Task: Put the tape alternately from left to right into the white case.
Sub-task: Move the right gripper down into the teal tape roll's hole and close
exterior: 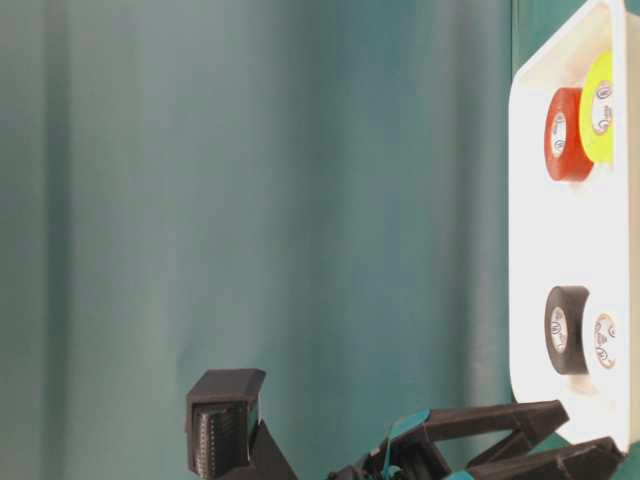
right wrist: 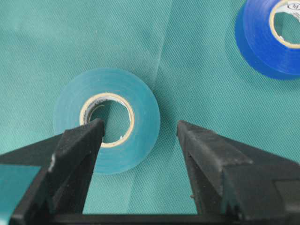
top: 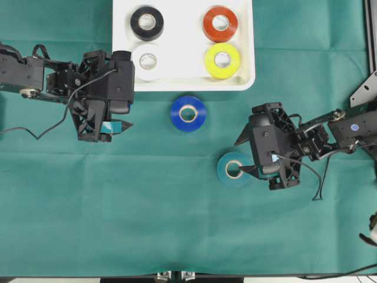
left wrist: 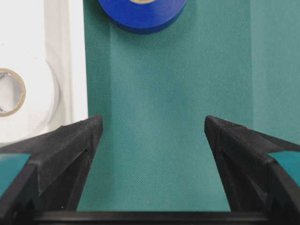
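The white case point(top: 182, 82) lies at the back and holds four tape rolls: black point(top: 147, 22), orange-red point(top: 220, 23), white point(top: 147, 60) and yellow point(top: 222, 60). A blue roll point(top: 188, 113) lies flat on the green cloth just in front of the case. A teal roll point(top: 234, 170) lies further forward and right. My left gripper point(top: 132, 109) is open and empty beside the case's front left corner, left of the blue roll point(left wrist: 143, 14). My right gripper point(right wrist: 140, 126) is open over the teal roll point(right wrist: 70, 108). One fingertip is above the roll's core hole, the other outside its rim.
Green cloth point(top: 147, 212) covers the table. In the left wrist view the case's rim point(left wrist: 77, 56) and the white roll point(left wrist: 18, 93) are close beside the left finger. A metal frame piece point(top: 365, 88) stands at the right edge. The left gripper's fingers point(exterior: 500, 420) show low in the table-level view.
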You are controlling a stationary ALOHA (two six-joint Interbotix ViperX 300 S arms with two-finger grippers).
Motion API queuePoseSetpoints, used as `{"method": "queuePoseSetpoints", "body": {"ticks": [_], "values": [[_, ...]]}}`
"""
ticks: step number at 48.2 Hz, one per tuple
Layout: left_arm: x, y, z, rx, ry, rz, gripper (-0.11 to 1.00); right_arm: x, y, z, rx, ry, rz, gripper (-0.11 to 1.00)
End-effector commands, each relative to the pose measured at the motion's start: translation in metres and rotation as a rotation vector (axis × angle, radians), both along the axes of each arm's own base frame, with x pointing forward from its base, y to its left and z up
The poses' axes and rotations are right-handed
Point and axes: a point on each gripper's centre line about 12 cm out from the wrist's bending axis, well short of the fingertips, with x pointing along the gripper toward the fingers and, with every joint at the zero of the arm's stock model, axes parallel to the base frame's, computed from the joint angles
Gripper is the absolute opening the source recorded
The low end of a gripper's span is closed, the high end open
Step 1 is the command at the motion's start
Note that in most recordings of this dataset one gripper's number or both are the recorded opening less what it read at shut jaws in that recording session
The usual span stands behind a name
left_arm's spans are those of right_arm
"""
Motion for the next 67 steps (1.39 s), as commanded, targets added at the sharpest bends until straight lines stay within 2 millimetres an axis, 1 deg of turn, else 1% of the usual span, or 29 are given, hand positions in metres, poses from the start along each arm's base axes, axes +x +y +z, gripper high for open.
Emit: {"method": "queuePoseSetpoints", "body": {"ticks": [1,21,34,43,59,64,67], "values": [[0.004,-0.001,0.009,-0.001,-0.031,-0.002,0.68,0.006,0.004,0.006,0.017,-0.032,0.009,0.71],[0.002,-0.001,0.007,-0.001,-0.026,-0.002,0.68,0.025,0.008,-0.012,-0.006,0.029,0.001,0.71],[0.002,-0.003,0.007,-0.001,-0.025,-0.008,0.68,0.029,0.005,-0.023,-0.046,0.098,-0.022,0.71],[0.002,-0.004,0.007,-0.001,-0.025,-0.011,0.68,0.031,0.004,-0.027,-0.055,0.116,-0.027,0.71],[0.002,-0.005,0.007,-0.001,-0.025,-0.013,0.68,0.032,0.004,-0.026,-0.055,0.112,-0.028,0.69],[0.002,-0.005,0.007,-0.001,-0.025,-0.013,0.68,0.033,0.004,-0.026,-0.055,0.11,-0.027,0.63],[0.002,-0.005,0.007,-0.001,-0.025,-0.013,0.68,0.033,0.004,-0.026,-0.059,0.111,-0.023,0.52]]}}
